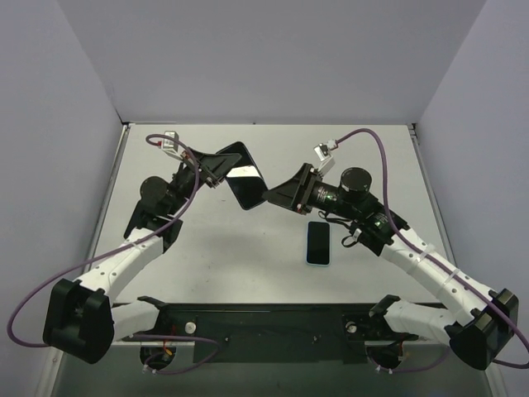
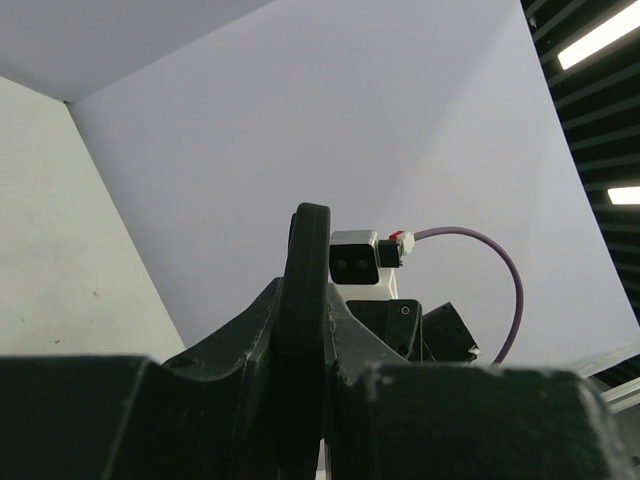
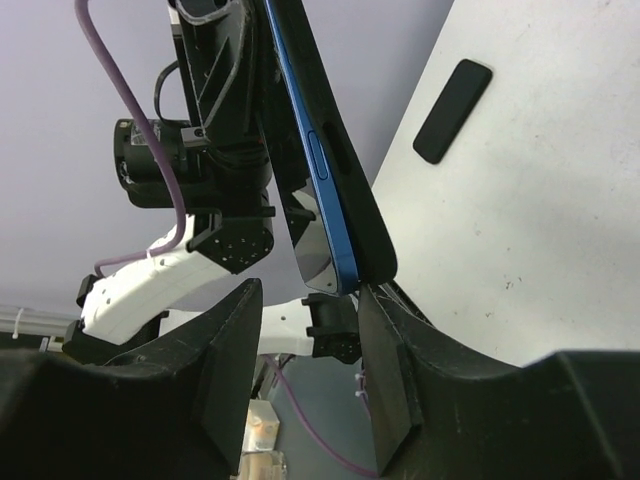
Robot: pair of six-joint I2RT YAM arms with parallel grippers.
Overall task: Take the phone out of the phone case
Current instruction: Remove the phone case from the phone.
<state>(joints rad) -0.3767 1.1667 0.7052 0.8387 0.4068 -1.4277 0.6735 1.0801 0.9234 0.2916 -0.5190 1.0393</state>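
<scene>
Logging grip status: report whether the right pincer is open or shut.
Open. The right pincer has its fingers apart, with the blue-edged phone ending in the gap.

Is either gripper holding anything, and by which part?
Left gripper holds the phone by one end; right gripper is open, jaws astride the opposite corner, not clamping.

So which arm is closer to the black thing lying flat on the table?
Right. The right gripper hangs just beyond the black thing; the left gripper is farther off to the left, clamped on the raised phone.
</scene>
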